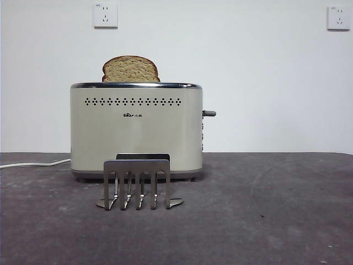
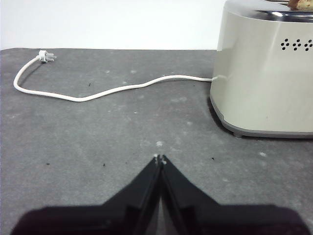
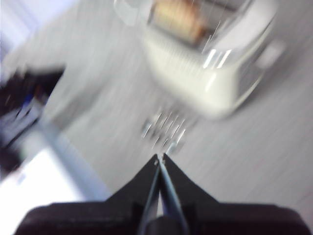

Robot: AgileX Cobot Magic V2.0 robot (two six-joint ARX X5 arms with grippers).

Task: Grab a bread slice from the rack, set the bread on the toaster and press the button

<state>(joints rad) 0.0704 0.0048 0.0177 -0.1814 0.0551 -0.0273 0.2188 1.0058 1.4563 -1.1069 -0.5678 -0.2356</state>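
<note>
front view gives me the slice of bread standing in the toaster, domed top above the chrome rim. the rack stands bare just in front on the counter. the button juts from the toaster's side. my left claw is low over the counter beside the cord, jaws together. my right claw, blurred, hangs above toaster and rack, jaws together.

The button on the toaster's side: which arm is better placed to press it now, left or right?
Probably right. The button sticks out on the toaster end opposite the white cord. The left gripper, shut, sits low at the cord end. The right gripper, shut, is above, though its view is blurred.
</note>
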